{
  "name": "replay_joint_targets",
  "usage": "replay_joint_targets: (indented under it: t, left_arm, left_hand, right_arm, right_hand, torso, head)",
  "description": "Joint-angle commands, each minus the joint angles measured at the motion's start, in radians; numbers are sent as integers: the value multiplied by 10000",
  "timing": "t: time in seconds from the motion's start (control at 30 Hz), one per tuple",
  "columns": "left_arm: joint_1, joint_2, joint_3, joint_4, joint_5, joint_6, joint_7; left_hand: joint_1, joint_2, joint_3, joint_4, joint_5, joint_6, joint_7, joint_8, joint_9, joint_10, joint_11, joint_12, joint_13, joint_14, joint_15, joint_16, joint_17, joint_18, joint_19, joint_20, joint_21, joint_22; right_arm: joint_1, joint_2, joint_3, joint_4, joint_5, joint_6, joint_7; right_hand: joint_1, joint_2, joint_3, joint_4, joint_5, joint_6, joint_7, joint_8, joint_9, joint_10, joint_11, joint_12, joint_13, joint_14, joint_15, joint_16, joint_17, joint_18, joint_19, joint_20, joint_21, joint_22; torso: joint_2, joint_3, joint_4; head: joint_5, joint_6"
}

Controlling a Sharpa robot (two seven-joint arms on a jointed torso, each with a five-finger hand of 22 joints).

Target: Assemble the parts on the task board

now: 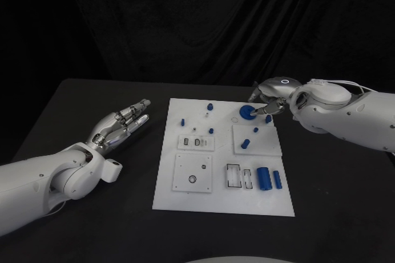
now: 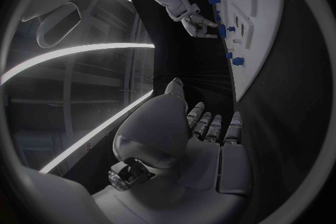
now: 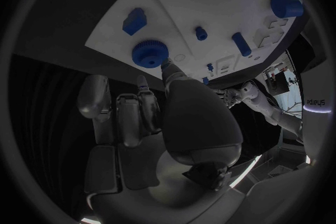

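Two blue cylinders (image 1: 268, 178) lie side by side at the task board's (image 1: 222, 201) near edge. One blue gear (image 1: 248, 110) sits at its far edge, right hand (image 1: 268, 101) fingers (image 3: 170, 70) touching it. Left hand (image 1: 122, 124) hovers beside the board, fingers straight, holding nothing.

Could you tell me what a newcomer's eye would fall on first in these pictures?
Probably the right hand at the far edge of the white task board, its fingers touching a round blue knurled part. Next, the left hand held open above the black table beside the board, holding nothing.
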Motion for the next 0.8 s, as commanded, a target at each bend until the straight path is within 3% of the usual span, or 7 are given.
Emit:
replay_joint_targets:
  t: [0.03,0.17,0.37,0.8]
  left_arm:
    - [14,9,7,5,-32,144,1011]
    - [14,14,7,-8,-32,151,1006]
    - [14,30,7,-24,-32,166,1003]
    - [14,30,7,-34,-32,196,977]
  left_hand:
    - [88,-10,1,-50,42,-4,38,32,6,-5,55,50,9,-4,85,-37,-12,191,21,63,49,18]
    - [88,-10,1,-50,42,-4,38,32,6,-5,55,50,9,-4,85,-37,-12,191,21,63,49,18]
    - [93,-8,4,-53,41,-12,39,30,5,-4,63,50,9,-4,98,-37,-12,191,22,71,51,19]
    - [98,-7,6,-56,41,-19,37,29,4,1,76,51,10,-4,112,-37,-12,192,26,78,54,21]
  right_arm:
    - [-35,-13,6,-33,-274,279,-569]
    - [-51,49,5,-110,-295,304,-626]
    - [-62,187,6,-211,-304,283,-594]
    - [-118,388,6,-425,-307,507,-412]
  right_hand:
    - [-126,-71,10,185,-24,-85,18,-20,-30,1409,-9,931,2494,990,2,531,2499,-250,287,7,496,1478]
    - [-112,-125,69,268,-31,-122,6,-22,-48,1687,-17,1075,2674,1104,22,605,2682,-296,429,25,741,1645]
    - [128,11,189,59,-35,-41,-20,15,-15,1687,-36,1075,2674,1104,2,605,2682,-311,485,16,843,1715]
    - [207,170,222,-160,-44,194,-36,108,78,1687,-45,1075,2674,1104,-16,605,2682,-312,482,1,859,1720]
  torso:
    - [12,14,24]
    - [1,-5,2]
    - [-9,-19,-1]
    - [-6,-16,21]
  head:
    - [-22,-5]
    - [-10,-20]
    - [-10,-62]
    - [-14,-104]
